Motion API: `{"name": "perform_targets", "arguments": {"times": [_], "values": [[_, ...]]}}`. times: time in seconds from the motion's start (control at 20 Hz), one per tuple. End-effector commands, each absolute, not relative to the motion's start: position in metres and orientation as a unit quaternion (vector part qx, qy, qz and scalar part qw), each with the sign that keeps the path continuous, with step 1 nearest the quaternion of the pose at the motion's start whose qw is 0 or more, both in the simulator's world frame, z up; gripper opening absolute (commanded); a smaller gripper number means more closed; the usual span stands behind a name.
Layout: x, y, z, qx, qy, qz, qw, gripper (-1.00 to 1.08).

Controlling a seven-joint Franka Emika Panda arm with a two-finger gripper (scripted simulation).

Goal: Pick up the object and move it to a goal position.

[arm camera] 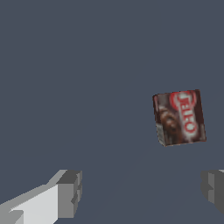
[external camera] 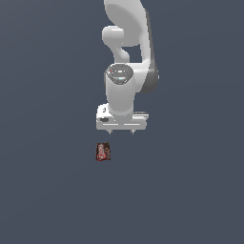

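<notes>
The object (external camera: pixel 103 151) is a small dark brown and red box with a red round label, lying flat on the dark grey floor. In the wrist view the object (arm camera: pixel 179 117) shows its label face and sits apart from both fingers. My gripper (external camera: pixel 121 131) hangs above the floor, a little toward the exterior view's right of the box and farther back. It is open, and nothing lies between its grey fingertips (arm camera: pixel 70 192).
The white arm (external camera: pixel 126 62) rises behind the gripper toward the top of the exterior view. A plain dark grey surface (external camera: pixel 190 190) surrounds the box on every side.
</notes>
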State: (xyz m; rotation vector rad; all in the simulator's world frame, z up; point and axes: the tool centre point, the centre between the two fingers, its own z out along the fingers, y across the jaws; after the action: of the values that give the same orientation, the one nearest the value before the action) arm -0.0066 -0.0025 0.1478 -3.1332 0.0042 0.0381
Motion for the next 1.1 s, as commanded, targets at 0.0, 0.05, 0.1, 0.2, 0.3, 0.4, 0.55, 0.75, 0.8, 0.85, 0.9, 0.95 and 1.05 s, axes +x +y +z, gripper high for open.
{"name": "perform_targets", "arguments": {"times": [0.0,0.05,0.1,0.2,0.3,0.4,0.55,0.75,0.8,0.85,0.9,0.95,1.05], "values": [[-0.007,-0.003,0.148,-1.000,0.001,0.012,0.004,1.00],[-0.007,-0.002,0.148,-1.000,0.001,0.012,0.004,1.00],[-0.006,-0.002,0.149,-1.000,0.000,0.011,0.005,1.00],[-0.006,-0.001,0.151,-1.000,-0.003,0.009,0.006,1.00],[-0.006,0.002,0.154,-1.000,-0.008,0.005,0.008,1.00],[-0.005,0.004,0.158,-1.000,-0.013,0.002,0.010,1.00],[-0.005,0.006,0.160,-1.000,-0.014,0.000,0.011,1.00],[-0.004,0.004,0.157,-1.000,-0.014,0.001,0.010,1.00],[-0.004,0.002,0.156,-1.000,-0.015,0.000,0.010,1.00],[-0.003,0.000,0.154,-1.000,-0.016,0.000,0.010,1.00],[-0.001,-0.003,0.152,-1.000,-0.017,0.000,0.010,1.00],[0.000,-0.006,0.149,-1.000,-0.019,0.000,0.009,1.00],[0.003,-0.013,0.143,-1.000,-0.021,0.000,0.009,1.00]]}}
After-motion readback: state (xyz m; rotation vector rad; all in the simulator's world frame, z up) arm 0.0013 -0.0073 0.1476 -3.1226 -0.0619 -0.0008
